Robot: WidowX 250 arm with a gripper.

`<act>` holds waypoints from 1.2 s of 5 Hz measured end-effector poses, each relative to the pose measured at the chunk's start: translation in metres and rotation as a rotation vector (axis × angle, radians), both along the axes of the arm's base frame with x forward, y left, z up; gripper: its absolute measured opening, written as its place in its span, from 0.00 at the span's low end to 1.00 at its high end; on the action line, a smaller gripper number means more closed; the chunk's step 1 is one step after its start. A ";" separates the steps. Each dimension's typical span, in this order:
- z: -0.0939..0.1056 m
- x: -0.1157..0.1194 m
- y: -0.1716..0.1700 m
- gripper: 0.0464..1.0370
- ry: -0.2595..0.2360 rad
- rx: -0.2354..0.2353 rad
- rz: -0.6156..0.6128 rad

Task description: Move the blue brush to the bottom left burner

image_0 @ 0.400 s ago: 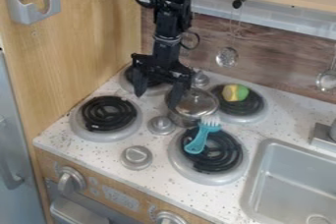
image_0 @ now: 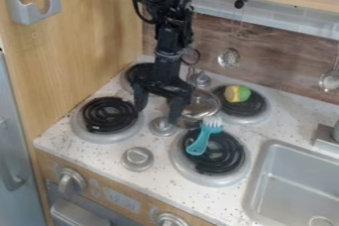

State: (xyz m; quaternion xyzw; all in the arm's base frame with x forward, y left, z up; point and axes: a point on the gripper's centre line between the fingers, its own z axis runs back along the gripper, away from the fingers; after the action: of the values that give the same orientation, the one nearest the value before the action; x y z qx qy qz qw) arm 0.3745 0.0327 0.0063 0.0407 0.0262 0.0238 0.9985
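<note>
My gripper (image_0: pixel 157 116) hangs over the middle of the stove, its two fingers spread with nothing between them. The blue brush (image_0: pixel 204 137) lies on the bottom right burner (image_0: pixel 222 156), its pale bristles toward the back and its handle pointing front left. It is to the right of the gripper and a little nearer the front, apart from it. On the bottom left burner (image_0: pixel 109 114), to the gripper's left, the black coil lies bare.
A lidded metal pot (image_0: pixel 202 105) stands just right of the gripper. A yellow-green toy (image_0: pixel 237 93) rests on the back right burner. Round knobs (image_0: pixel 138 159) rise from the stovetop, and a sink (image_0: pixel 298 185) is at the right.
The gripper has come lower and toward the front of the stove, still open. The brush and the pot have not moved.
</note>
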 end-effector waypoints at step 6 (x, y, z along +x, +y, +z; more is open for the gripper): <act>-0.046 0.036 -0.082 0.96 -0.083 -0.064 0.043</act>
State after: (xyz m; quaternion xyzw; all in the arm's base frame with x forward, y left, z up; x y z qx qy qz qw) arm 0.4108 -0.0490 -0.0397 0.0070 -0.0137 0.0462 0.9988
